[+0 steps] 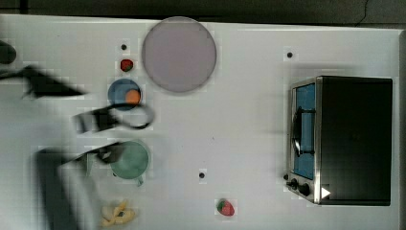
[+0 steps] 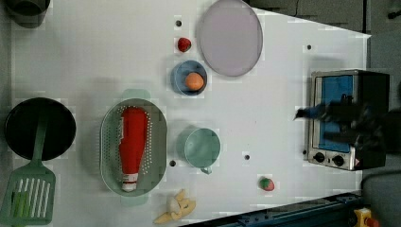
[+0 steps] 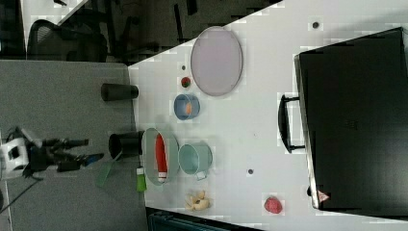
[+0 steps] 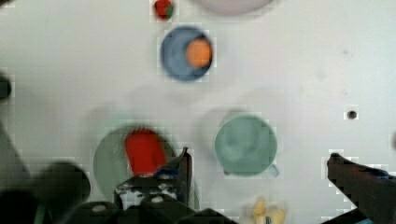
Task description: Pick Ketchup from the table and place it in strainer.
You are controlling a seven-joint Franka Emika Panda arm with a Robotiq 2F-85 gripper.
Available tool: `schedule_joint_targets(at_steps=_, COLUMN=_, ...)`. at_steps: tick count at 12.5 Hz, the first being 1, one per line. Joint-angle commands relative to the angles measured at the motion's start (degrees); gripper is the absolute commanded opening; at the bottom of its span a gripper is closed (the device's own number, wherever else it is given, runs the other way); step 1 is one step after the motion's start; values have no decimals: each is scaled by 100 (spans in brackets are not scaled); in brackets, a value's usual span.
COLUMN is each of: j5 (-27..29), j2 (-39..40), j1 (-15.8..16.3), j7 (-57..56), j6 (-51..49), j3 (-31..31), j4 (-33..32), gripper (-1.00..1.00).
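Look at the left view: your ketchup (image 2: 133,145) is a red bottle with a white cap, and it lies flat inside the strainer (image 2: 109,146). The strainer is the big pale green basket with little holes, and it sits on the white counter (image 2: 94,56).

In the wrist view you see your gripper (image 4: 258,161) from above. Its two fingers (image 4: 185,164) stand wide apart, and nothing is between them. It is up in the air over the counter. The ketchup's red body shows just past one finger, and the green cup (image 4: 245,145) sits on the counter between the two fingers (far below them).

In the right view the gripper (image 3: 94,157) hangs out past the counter's edge, well apart from the strainer (image 3: 150,156).

Just beside the strainer in the left view, on the left view's right, is the round green cup with a small handle. Near it is a blue bowl (image 2: 181,78) with an orange ball (image 2: 194,81) inside. A big grey plate (image 2: 230,37) sits close to the bowl, and a small strawberry (image 2: 184,44) is beside it. Another strawberry (image 2: 266,183) and a peeled banana (image 2: 176,207) lie near the counter's edge. A black pan (image 2: 56,123) and a green spatula (image 2: 29,189) are on the left view's left. A toaster oven (image 2: 347,118) stands on the left view's right.
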Motion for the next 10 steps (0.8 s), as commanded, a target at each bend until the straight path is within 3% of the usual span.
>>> schedule_joint_targets(at_steps=1, j5=-42, j2=115, j1=-484, j7=217, j6=-94, j3=-897, j4=69, gripper=100)
schedule_joint_targets(at_steps=5, j5=-163, j2=88, j1=-506, j7=86, j6=-219, j3=-1706, j4=64, gripper=100)
schedule_joint_targets(at_steps=10, j5=-531, j2=90, j1=-502, j7=-420, j6=-231, j3=-1846, j4=64, gripper=100)
